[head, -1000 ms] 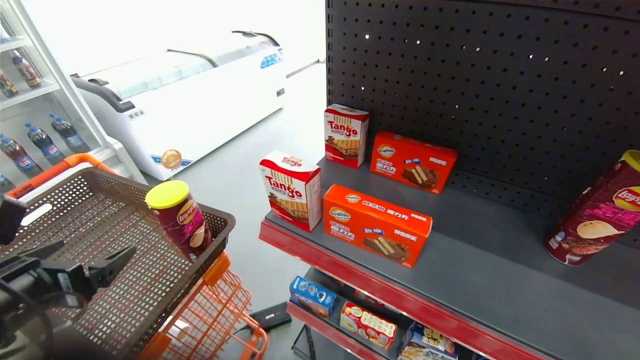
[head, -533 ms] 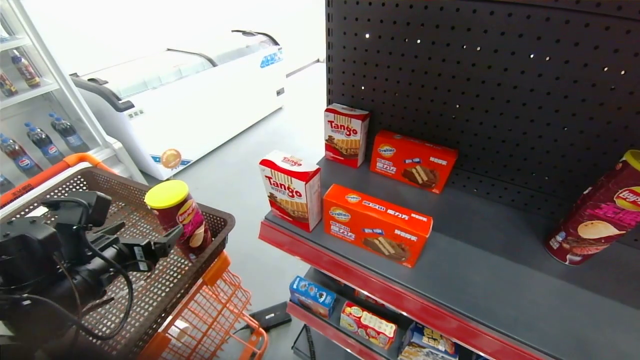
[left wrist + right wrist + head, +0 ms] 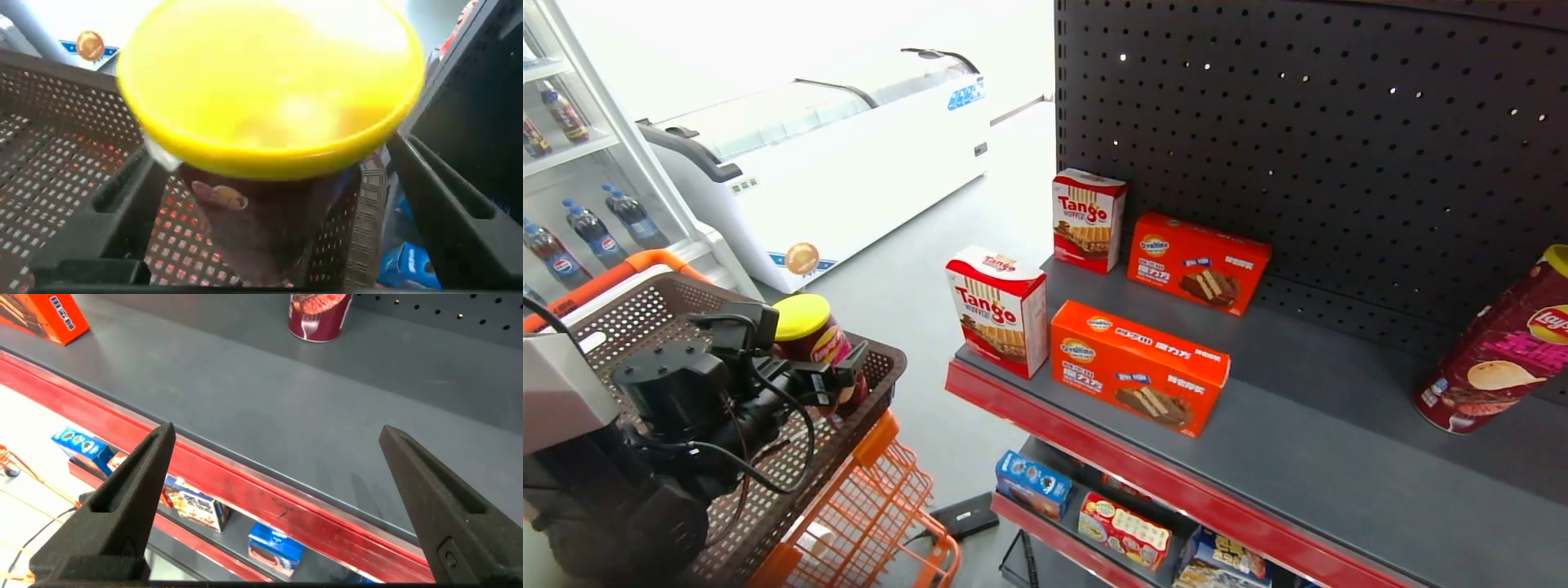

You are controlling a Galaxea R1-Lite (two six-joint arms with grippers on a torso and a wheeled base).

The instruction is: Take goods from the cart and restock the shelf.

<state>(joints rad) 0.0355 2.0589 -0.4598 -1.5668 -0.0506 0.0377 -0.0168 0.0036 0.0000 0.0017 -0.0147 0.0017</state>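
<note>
My left gripper hung in the brown basket of the orange cart, at the basket's corner nearest the shelf. Its fingers were spread to either side of the yellow-lidded can. From my left wrist the can's lid loomed so large that it hid most of the maroon body. Even so, basket mesh showed between each finger and the can's wall, so I was astride it and released, not clamped. From the head, the can's lower half was hidden behind my own finger and wrist, and I could not tell whether it stood straight or leaned. My right gripper was spread wide, grasping nothing, above the shelf's red front edge, and the roots of its fingers ran out of the frame. A second can stood toward the shelf's back right, cut by the picture's edge from the head, and from my right wrist that can lost its top. Two wafer boxes and two orange boxes stood at the shelf's left end, one pair along the front edge and the other by the back panel. The packs on the level below were half hidden under the red lip.
</note>
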